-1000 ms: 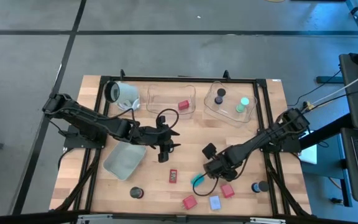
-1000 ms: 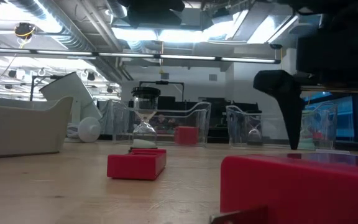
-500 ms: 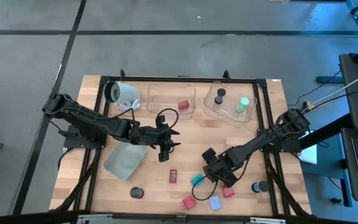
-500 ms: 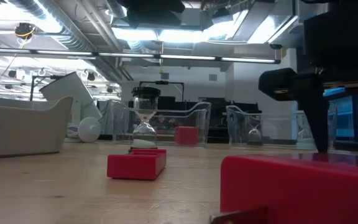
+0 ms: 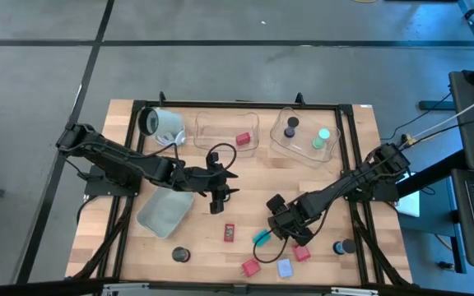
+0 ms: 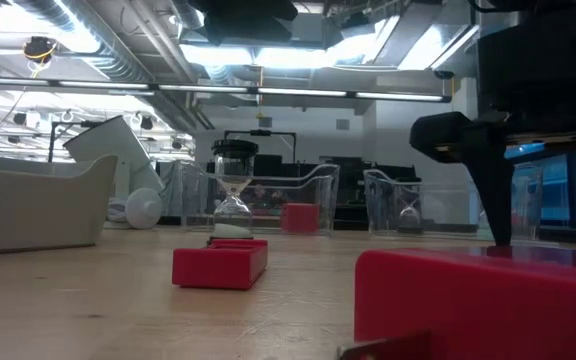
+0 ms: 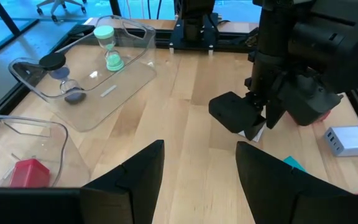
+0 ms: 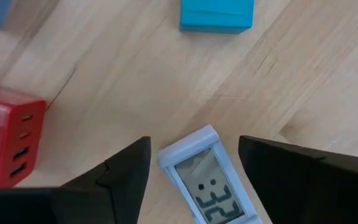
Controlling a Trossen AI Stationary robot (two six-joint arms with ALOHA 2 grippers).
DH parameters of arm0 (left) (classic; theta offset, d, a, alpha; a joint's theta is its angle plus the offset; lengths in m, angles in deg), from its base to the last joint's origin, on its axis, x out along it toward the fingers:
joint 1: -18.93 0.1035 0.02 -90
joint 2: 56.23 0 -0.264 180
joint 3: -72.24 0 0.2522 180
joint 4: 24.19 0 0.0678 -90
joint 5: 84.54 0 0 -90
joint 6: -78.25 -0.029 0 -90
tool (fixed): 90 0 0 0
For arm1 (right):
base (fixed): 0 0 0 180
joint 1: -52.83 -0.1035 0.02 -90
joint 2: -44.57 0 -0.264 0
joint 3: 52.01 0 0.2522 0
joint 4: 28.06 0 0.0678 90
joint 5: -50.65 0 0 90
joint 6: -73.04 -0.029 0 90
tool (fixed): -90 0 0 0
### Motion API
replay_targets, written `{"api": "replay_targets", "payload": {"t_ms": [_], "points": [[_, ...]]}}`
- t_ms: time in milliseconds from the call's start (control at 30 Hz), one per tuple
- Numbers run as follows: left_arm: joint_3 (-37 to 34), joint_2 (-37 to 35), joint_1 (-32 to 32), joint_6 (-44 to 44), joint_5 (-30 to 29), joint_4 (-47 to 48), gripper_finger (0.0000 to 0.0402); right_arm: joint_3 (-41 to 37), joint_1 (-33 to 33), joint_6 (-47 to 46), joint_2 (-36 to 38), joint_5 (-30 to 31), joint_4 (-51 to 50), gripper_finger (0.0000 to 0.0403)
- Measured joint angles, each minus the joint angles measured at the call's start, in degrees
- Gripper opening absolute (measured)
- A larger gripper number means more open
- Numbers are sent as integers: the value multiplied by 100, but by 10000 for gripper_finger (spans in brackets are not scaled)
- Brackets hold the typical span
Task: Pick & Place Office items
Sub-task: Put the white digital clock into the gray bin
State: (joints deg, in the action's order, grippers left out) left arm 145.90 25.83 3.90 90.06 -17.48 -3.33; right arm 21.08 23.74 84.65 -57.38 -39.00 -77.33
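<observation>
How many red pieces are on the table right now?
4 red pieces: one in the left clear tray, at; one flat mid-table; one at the near edge; one beside the open right gripper, at. The arms may hide more.

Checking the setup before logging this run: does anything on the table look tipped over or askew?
Yes: the large white cylinder with a dark end lies on its side at the table's far left, and the grey-blue plastic tray sits skewed to the table edges.

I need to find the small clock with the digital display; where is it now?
In the right wrist view the small clock lies flat on the wooden table, between the open jaws of the right gripper, with a red block and a teal piece nearby.
</observation>
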Motion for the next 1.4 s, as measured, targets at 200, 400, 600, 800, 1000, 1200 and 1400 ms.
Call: {"api": "replay_targets", "payload": {"t_ms": [200,400,600,800,1000,1200,1400], "points": [[0,0,0,-9,2,0,196,0,40,534,0,0,-51,257],[0,0,0,-11,2,0,196,-125,162,728,0,-1,-47,258],[0,0,0,-152,4,0,196,-337,236,690,22,-145,55,258],[0,0,4,-212,4,0,196,-348,233,684,24,-184,131,221],[0,0,7,-215,4,0,196,-352,229,472,22,-190,120,152],[0,0,7,-361,4,0,196,-385,232,-321,175,-100,95,152],[0,0,7,-386,3,0,196,-378,240,-1117,962,650,86,152]]}}
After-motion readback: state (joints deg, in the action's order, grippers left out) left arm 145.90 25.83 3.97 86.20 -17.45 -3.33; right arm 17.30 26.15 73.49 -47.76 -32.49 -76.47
